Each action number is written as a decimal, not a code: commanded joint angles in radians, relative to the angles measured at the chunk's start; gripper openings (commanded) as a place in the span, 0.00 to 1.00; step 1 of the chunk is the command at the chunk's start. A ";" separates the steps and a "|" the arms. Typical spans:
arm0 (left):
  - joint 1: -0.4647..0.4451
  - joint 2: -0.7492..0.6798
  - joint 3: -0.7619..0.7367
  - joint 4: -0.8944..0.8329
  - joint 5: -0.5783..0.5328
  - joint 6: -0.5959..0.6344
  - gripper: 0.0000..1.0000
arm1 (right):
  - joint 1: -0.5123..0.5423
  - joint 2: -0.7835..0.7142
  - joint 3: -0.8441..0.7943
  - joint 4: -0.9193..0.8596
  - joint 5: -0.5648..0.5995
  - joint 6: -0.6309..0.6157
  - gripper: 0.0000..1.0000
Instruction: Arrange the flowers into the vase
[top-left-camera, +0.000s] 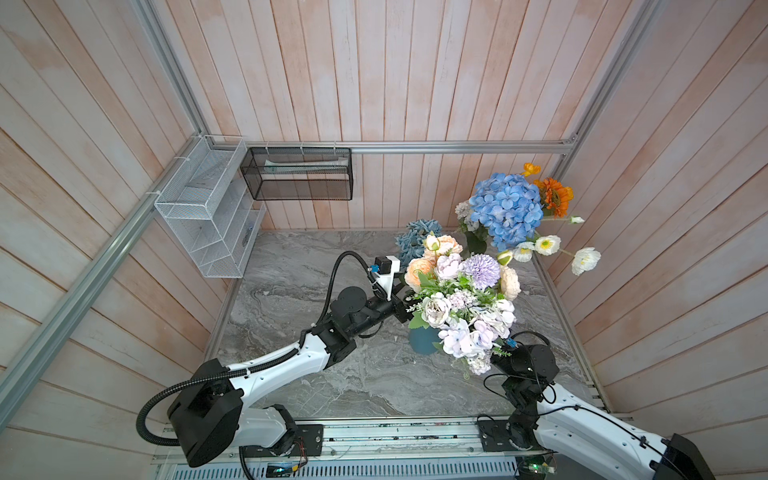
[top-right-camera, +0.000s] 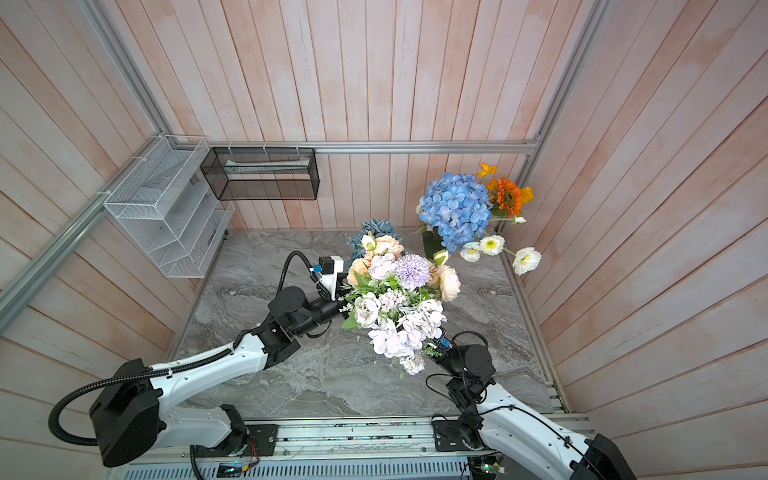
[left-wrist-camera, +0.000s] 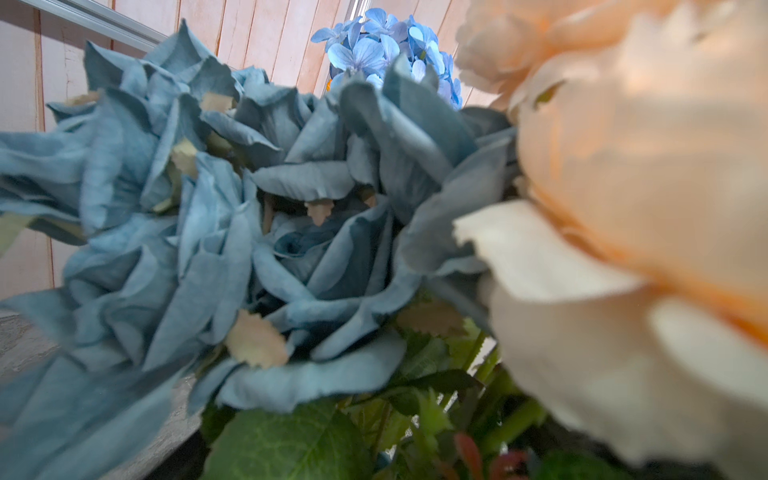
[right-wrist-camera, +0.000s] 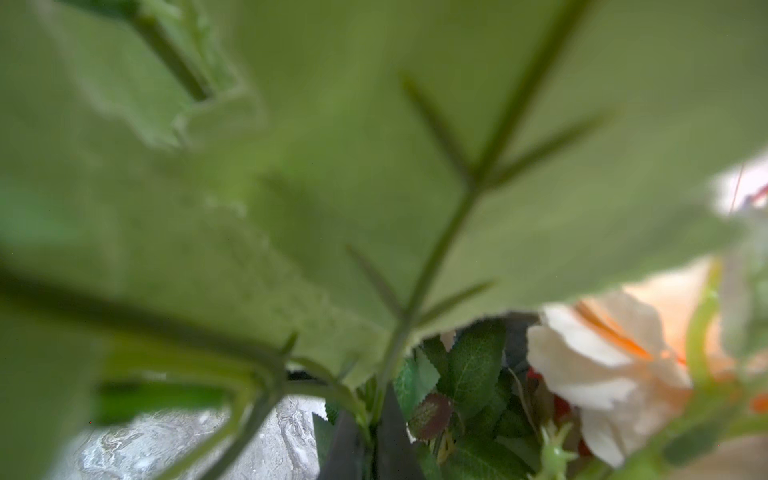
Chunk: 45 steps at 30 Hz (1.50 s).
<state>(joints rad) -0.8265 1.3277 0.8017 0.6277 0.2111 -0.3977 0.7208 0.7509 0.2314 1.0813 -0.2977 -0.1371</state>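
Over the middle of the worktop (top-left-camera: 291, 270) a mixed pastel bunch (top-left-camera: 461, 299) of peach, lilac and white blooms stands tilted above the dark blue vase (top-left-camera: 423, 341). Only a part of the vase shows under the leaves, so I cannot tell how deep the stems sit in it.

The right tool (right-wrist-camera: 371, 432) is pressed together on a thin green stem, low under the foliage. The left tool (top-left-camera: 400, 291) is spread wide beside the bunch. Its tips are hidden by petals, so whether it touches anything I cannot tell. Its wrist camera looks straight into the dusty blue roses (left-wrist-camera: 291, 249).

The bright blue hydrangea (top-left-camera: 507, 208) rises in the far right corner with orange and white flowers.

I judge that these flowers are light but top-heavy (they look like fabric heads on long stems). The stems probably bend and spring back a little. The petals are soft and will crush or fold if pinched. The best hold is therefore low on the bare stem, under the leaves, as the right tool has it. Leaves may catch on the neighbour blooms, and the narrow vase may tip if the bunch is pushed sideways.
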 joint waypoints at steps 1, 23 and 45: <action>0.004 -0.021 -0.012 0.030 -0.009 -0.003 0.93 | -0.007 -0.005 -0.029 0.053 -0.005 0.039 0.00; 0.004 -0.018 -0.004 0.021 -0.001 -0.007 0.92 | -0.011 0.051 -0.092 -0.055 0.107 0.146 0.00; 0.004 -0.030 -0.018 0.021 -0.019 0.002 0.92 | -0.012 -0.102 -0.046 -0.252 0.095 0.113 0.39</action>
<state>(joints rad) -0.8265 1.3209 0.8001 0.6273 0.2039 -0.4042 0.7109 0.6952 0.1722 0.8848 -0.1852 -0.0174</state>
